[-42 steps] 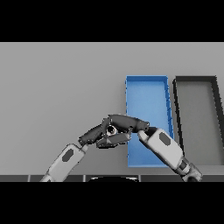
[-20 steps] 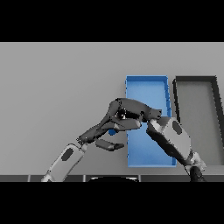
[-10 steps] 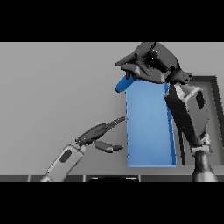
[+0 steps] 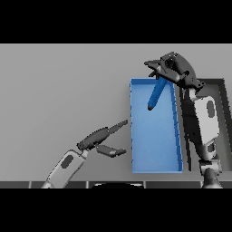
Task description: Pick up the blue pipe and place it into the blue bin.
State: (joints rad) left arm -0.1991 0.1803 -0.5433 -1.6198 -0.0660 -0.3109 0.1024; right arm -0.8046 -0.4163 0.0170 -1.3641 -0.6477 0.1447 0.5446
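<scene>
The right hand [image 4: 171, 68] grips the top of the blue pipe [image 4: 155, 96], which hangs tilted over the far end of the blue bin [image 4: 134, 136]. The left hand [image 4: 100, 138], fingers relaxed, hovers beside the bin's left wall.
</scene>
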